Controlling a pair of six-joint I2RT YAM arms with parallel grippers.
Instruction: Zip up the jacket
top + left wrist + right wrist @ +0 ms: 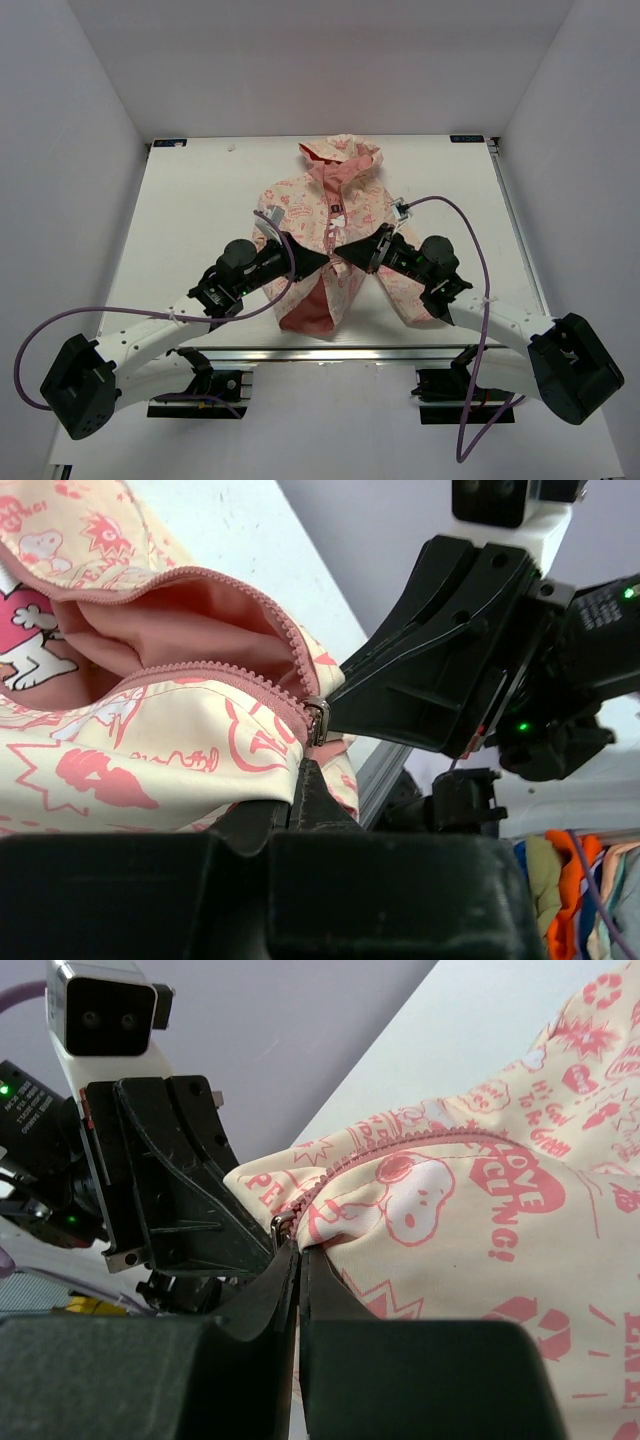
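Cream-and-pink jacket (300, 215) lies on the counter (200, 200), hood (340, 152) toward the far edge, left pincer (305, 780) and right pincer (297, 1258) both clamped tight on its front edge beside the zipper slider (317, 720).

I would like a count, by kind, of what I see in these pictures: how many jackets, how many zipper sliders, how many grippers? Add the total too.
jacket: 1
zipper slider: 1
grippers: 2, the left gripper and the right gripper
Total: 4
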